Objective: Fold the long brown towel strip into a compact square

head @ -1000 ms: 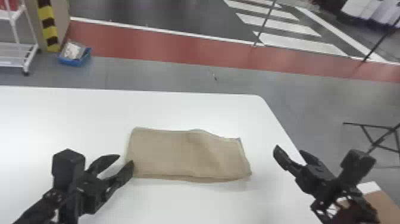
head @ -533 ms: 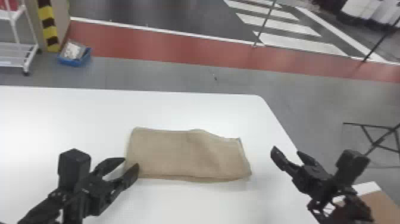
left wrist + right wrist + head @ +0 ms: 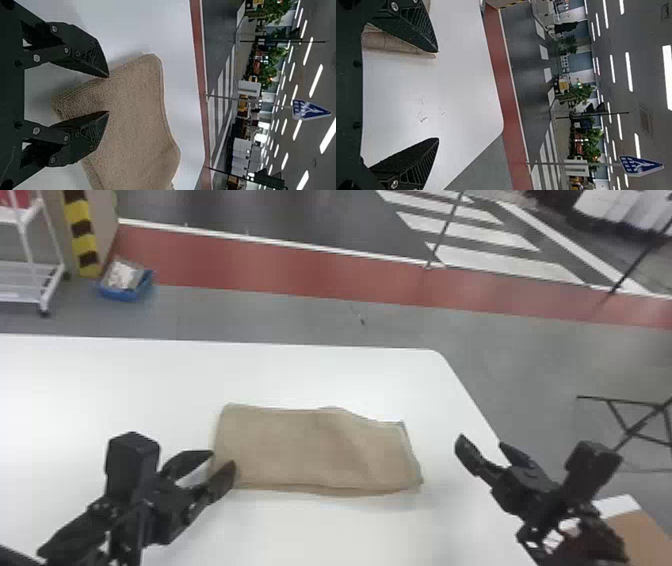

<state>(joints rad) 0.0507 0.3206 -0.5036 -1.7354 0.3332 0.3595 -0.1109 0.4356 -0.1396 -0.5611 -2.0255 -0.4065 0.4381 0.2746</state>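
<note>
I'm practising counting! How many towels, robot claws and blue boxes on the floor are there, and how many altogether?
Brown towel: 1
Claws: 2, the left claw and the right claw
Blue box: 1
Total: 4

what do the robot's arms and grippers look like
Both the left arm and the right arm look mostly black, with angular, jointed parts. Each carries a blocky black housing near the wrist. The jaws are black too, two wedge shapes tapering to narrow tips, with fine ridges and round, silvery screw heads. Small pale patches show on the right arm.
</note>
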